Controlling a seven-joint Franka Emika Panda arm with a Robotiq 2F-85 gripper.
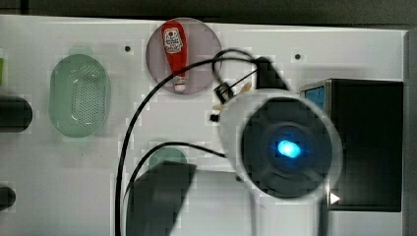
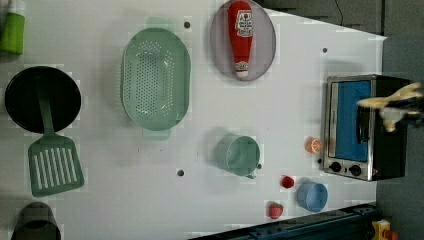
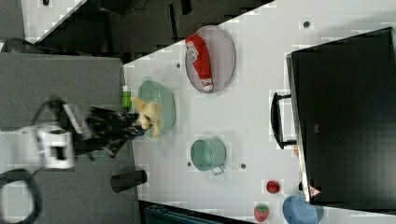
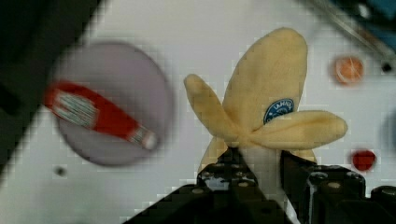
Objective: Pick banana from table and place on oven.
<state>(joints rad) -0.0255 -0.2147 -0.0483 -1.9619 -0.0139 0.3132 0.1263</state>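
My tool [image 4: 261, 175] pinches the banana [image 4: 266, 112] by its stem end, peel flaps splayed, holding it high off the surface [image 2: 280, 100] so it can clear the oven [image 2: 362, 127].

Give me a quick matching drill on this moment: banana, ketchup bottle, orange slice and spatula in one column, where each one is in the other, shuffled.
Things:
1. banana
2. ketchup bottle
3. orange slice
4. spatula

Places:
A. on the table beside the oven front
B. lying on the grey round plate
C. handle resting in the black pan
D. clamped in the tool, off the table

Pairs: 1-D, 2-B, 3-A, 4-C
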